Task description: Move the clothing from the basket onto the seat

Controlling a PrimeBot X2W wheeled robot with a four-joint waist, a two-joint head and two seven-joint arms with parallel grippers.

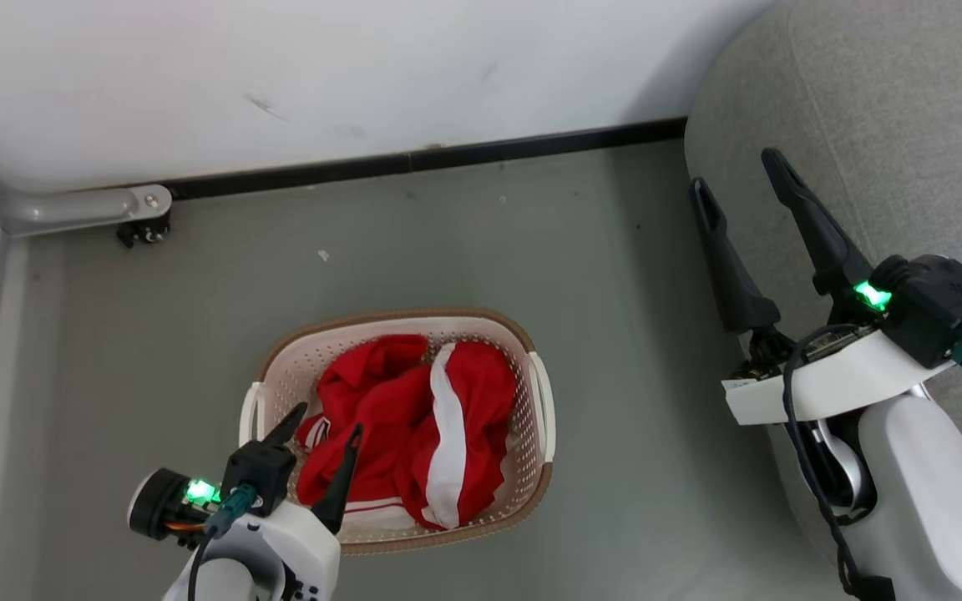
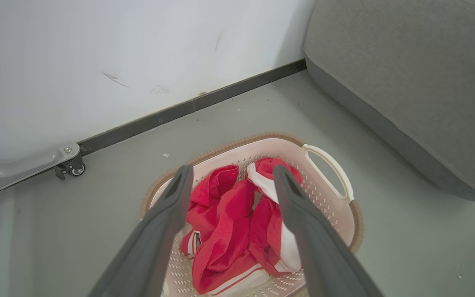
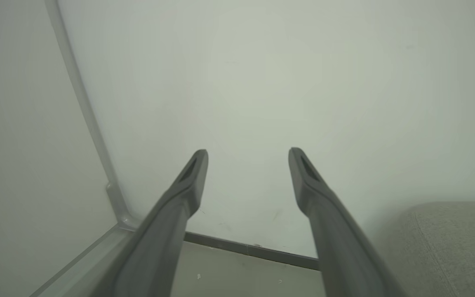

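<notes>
Left gripper [image 1: 329,417] at 7 o'clock hangs spread wide and empty over the basket [image 1: 397,317], red clothes [image 1: 481,376] heaped inside it. Right gripper [image 1: 735,169] at 3 o'clock is spread empty too, against the sofa [image 1: 907,125] at 2.

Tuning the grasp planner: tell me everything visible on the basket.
The basket is an oval, cream-white tub that looks like plastic, with rows of small holes, a brown rim and a white loop handle on each side. It stands upright on the grey floor, apart from the sofa and the wall. Crumpled red clothing with white stripes lies inside. The open left pincer hovers over its near end; contact can't be told.
</notes>
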